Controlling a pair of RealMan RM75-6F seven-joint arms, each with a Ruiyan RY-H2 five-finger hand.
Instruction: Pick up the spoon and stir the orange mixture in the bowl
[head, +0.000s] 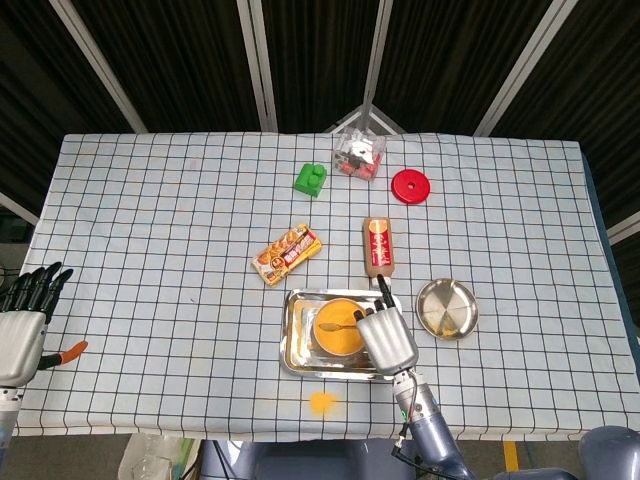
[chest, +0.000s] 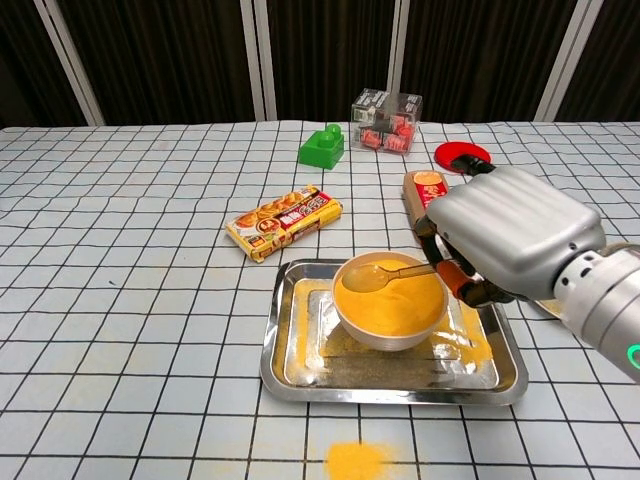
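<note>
While its fingers curl around the handle, the right hand (chest: 510, 232) holds the spoon (chest: 385, 274) from the right side of the bowl (chest: 388, 300), knuckles up and the back of the hand facing the chest camera. The spoon reaches leftward out of the hand, its head resting on the orange mixture (chest: 392, 297) toward the bowl's far left part, coated in the same orange. In the head view the right hand (head: 387, 338) sits just right of the bowl (head: 338, 329), overlapping the right end of the metal tray (head: 296, 350) that carries the bowl.

Orange powder lies scattered on the tray floor, and a small orange spill (head: 321, 402) sits on the checked tablecloth (head: 160, 230) just in front of the tray. Beyond the tray lie a sauce bottle (head: 378, 246) on its side and a snack packet (head: 286, 254); a steel dish (head: 446, 309) sits to the right. Farther back are a green block (head: 311, 179), a clear box (head: 358, 154) and a red disc (head: 409, 186).

At the near left table edge the left hand (head: 22, 322) holds nothing, fingers extended and slightly apart.
</note>
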